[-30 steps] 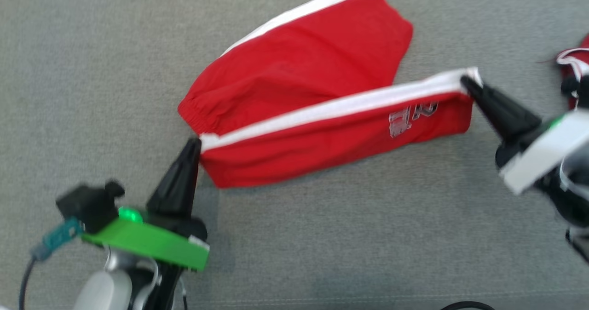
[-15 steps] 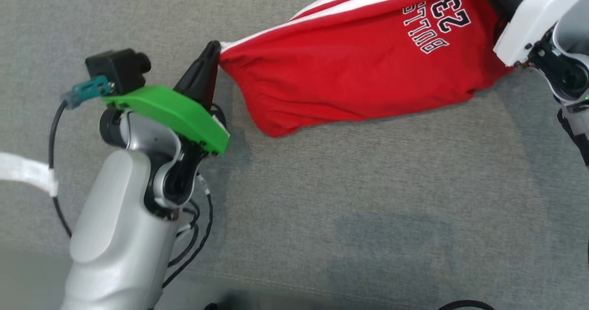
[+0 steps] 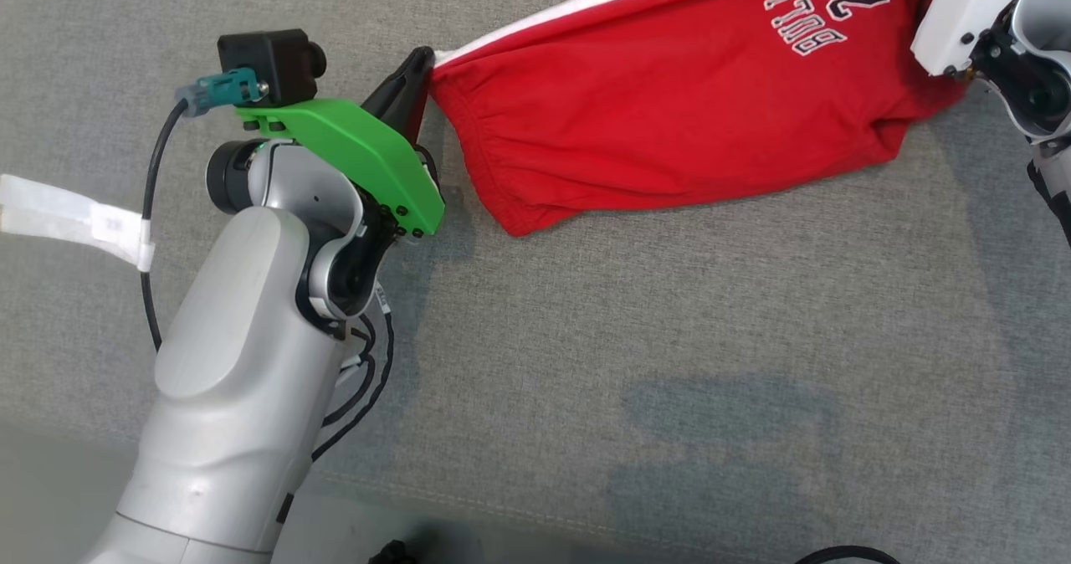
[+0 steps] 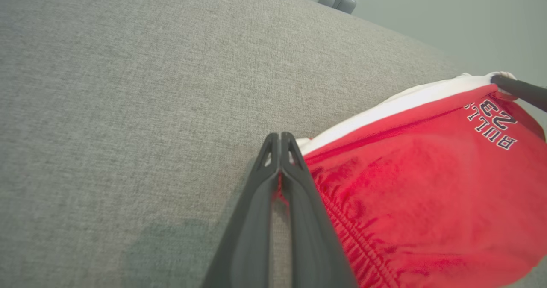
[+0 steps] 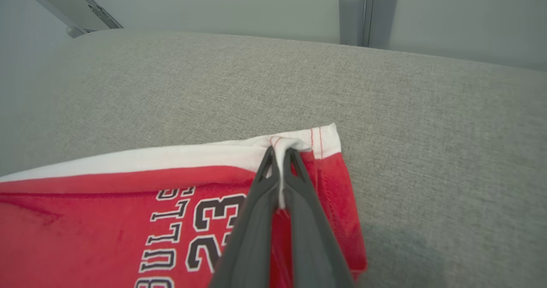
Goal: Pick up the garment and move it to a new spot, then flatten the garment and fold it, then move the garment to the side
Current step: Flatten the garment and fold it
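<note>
The garment (image 3: 669, 104) is a pair of red shorts with a white side stripe and a "BULLS 23" print. It hangs stretched between my two grippers, its lower edge near the grey surface. My left gripper (image 4: 280, 138) is shut on the waistband corner (image 3: 435, 58) at the white stripe. My right gripper (image 5: 280, 153) is shut on the white hem corner beside the print (image 5: 183, 236). In the head view the left gripper (image 3: 416, 66) sits at the upper left of centre. The right arm's white wrist cover (image 3: 962, 12) is at the top right, its fingertips hidden.
A grey fabric surface (image 3: 669, 338) spreads under everything. Its far edge (image 5: 273, 44) meets a pale wall, with grey metal posts (image 5: 367, 12) behind. A white strap (image 3: 75, 217) and cables (image 3: 360, 397) hang by my left arm. A black cable (image 3: 845, 556) lies at the bottom edge.
Both grippers have kept their pinch and carried the garment up the head view, which has itself shifted. The far leg that lay spread flat now hangs with the rest.
</note>
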Robot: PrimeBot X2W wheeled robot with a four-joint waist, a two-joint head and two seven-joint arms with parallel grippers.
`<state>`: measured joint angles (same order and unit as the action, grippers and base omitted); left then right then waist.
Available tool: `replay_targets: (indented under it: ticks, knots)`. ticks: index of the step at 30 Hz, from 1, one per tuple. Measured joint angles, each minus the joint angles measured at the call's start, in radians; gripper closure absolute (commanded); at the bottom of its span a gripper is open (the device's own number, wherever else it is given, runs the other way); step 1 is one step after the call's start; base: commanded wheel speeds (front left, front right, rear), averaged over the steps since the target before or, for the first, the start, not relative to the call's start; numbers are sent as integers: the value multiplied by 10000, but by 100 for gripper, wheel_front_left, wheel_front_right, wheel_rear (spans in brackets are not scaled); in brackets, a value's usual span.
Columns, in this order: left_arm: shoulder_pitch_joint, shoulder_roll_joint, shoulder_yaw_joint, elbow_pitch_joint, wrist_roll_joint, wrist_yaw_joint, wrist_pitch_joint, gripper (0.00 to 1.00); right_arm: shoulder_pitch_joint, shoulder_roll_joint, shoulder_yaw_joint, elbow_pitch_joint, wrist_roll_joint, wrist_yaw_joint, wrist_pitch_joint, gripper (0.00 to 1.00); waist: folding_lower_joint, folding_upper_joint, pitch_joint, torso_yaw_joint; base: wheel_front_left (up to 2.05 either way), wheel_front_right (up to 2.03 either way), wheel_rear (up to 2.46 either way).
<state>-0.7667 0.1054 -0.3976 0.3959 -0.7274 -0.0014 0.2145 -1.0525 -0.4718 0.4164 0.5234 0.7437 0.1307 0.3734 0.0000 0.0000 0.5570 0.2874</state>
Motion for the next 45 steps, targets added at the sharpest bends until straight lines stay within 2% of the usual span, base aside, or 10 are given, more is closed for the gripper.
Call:
replay_targets:
  ticks: [3,4,6,7,14,23,28,43,44,45]
  knots:
    - [-199,-15,-27,263,17,-36,-10,100,-243,61,75,376,-336,2,-364,100,0,0,-43,-74,0,0,0]
    - [-267,-58,59,458,-6,36,-77,97,-418,190,159,656,-815,6,-811,0,0,0,-61,-136,0,0,0]
    - [-317,-73,46,677,-21,56,2,53,-579,443,205,976,-903,4,-903,0,0,0,-85,-207,0,0,0]
    - [-339,-56,27,742,-19,56,10,0,-600,548,320,1074,-941,0,-874,0,0,0,-96,-246,0,0,0]
    - [-483,414,-23,708,414,2,-443,0,-697,729,934,991,-993,0,-897,0,0,0,-279,-537,0,0,0]
    - [1554,1478,-205,-2767,1779,610,-2483,0,-158,86,1471,35,-694,0,42,0,0,0,-1010,-911,0,0,0]
    - [2720,1601,-251,-4048,2094,1080,-3093,0,85,-119,1156,257,-1091,0,660,0,0,0,-1017,-823,0,0,0]
    - [3531,1277,-393,-2750,1898,970,-4142,0,670,357,-125,1034,-1779,-8,1776,0,0,0,-668,98,0,0,0]
    - [3576,1266,-399,-2650,1864,943,-4182,0,767,445,-236,1007,-1565,-8,1870,100,0,0,-722,100,0,0,0]
    - [3648,1260,-414,-2569,1804,926,-4182,0,875,529,-343,955,-1323,-8,1965,100,0,0,-783,94,0,0,0]
